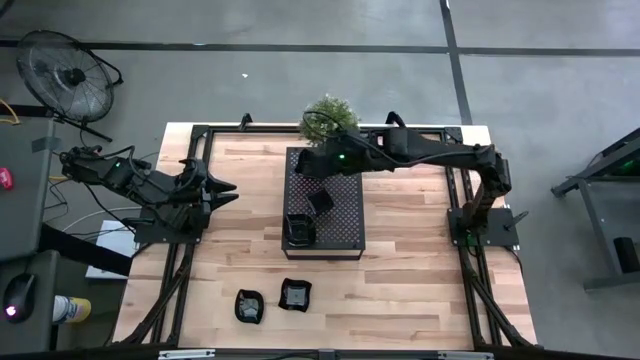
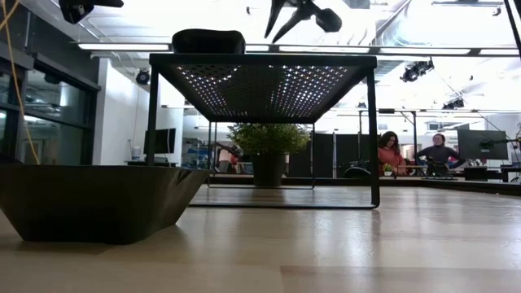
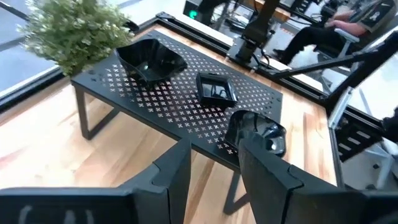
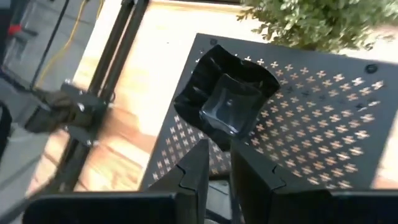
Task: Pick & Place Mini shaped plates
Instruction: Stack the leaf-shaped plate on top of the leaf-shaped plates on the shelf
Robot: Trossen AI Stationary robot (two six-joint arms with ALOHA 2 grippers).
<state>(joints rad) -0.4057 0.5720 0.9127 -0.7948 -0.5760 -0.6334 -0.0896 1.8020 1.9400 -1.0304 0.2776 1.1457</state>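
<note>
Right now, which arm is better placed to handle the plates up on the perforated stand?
Probably the right. Its gripper hangs over the stand, directly above the wavy-rimmed plate. The left gripper waits beside the stand, off its edge, with no plate under it.

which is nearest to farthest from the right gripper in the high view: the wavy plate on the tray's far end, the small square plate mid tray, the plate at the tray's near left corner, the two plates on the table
From the right gripper:
1. Wavy plate, right by it, far end of the tray.
2. Small square plate, mid tray.
3. Corner plate, tray's near left corner.
4. The two table plates, on the bare wood; the right one slightly nearer.
</note>
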